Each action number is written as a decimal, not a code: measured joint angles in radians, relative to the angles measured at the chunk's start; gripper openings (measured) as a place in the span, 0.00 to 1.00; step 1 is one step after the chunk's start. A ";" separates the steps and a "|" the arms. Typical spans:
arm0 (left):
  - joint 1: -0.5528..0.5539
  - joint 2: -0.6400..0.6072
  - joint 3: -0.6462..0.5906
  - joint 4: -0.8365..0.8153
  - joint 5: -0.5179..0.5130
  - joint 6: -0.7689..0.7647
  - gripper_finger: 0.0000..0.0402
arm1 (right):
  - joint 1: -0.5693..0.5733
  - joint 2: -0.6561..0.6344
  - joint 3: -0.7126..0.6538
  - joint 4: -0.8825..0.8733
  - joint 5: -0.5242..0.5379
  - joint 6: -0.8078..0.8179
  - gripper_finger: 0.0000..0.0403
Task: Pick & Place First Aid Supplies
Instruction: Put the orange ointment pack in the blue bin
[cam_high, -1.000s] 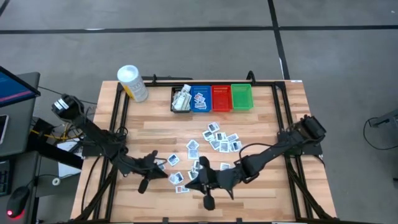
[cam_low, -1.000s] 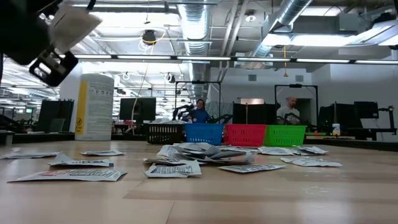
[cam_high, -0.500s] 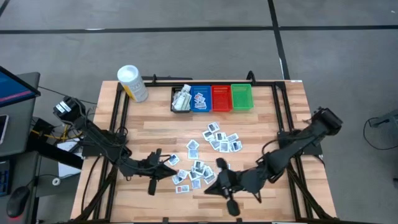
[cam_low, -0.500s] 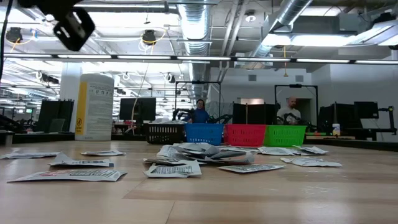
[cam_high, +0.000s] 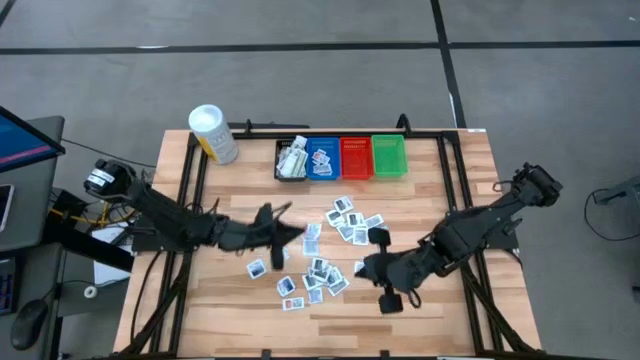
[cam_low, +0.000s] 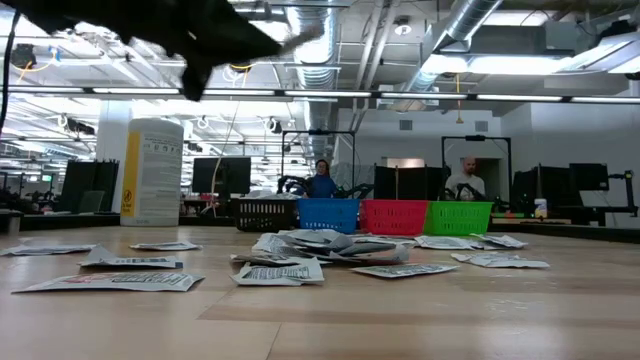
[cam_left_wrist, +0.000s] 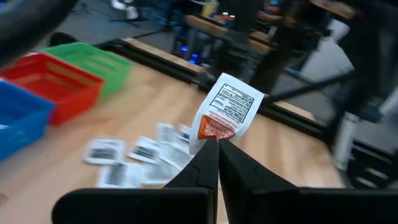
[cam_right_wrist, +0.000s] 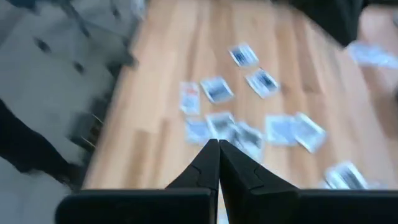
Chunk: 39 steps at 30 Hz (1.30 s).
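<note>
Many small white packets, the first aid supplies (cam_high: 352, 225), lie flat and scattered on the wooden table, with more nearer the front (cam_high: 312, 277). My left gripper (cam_high: 298, 229) reaches in from the table's left above the table's middle and is shut on one white packet with an orange band (cam_left_wrist: 222, 114). In the low view that arm is a dark blur at the upper left (cam_low: 200, 30). My right gripper (cam_high: 362, 267) hangs shut over the front right of the packet scatter, with nothing in it (cam_right_wrist: 217, 144). My left gripper pinches the packet's orange-banded end (cam_left_wrist: 210, 135) between its two fingertips. The fingers come nearly level from the table's left. The packet stands up past the fingertips, tilted, its printed white end (cam_left_wrist: 232, 98) free, and it is lifted clear of the table.
Four small bins stand in a row at the far middle: black (cam_high: 291, 160) with packets in it, blue (cam_high: 321, 158), red (cam_high: 355, 157), green (cam_high: 389, 156). A white tub with a yellow label (cam_high: 212, 133) stands at the far left. People show in the room behind (cam_low: 321, 178).
My left gripper has swung up and toward the table's right and far edge, from near the front-left packets to above the table's middle, and has tipped up toward level. My right gripper has drawn back toward the table's right, staying shut.
</note>
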 joint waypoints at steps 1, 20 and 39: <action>0.041 0.000 0.000 -0.001 0.023 -0.002 0.02 | -0.011 0.000 0.000 -0.033 0.001 -0.006 0.00; 0.778 0.038 0.026 0.006 0.534 0.071 0.02 | -0.382 0.012 -0.030 0.129 0.127 -0.089 0.00; 0.823 0.375 0.212 0.005 0.568 0.104 0.02 | -0.479 0.012 -0.030 0.132 0.070 -0.112 0.00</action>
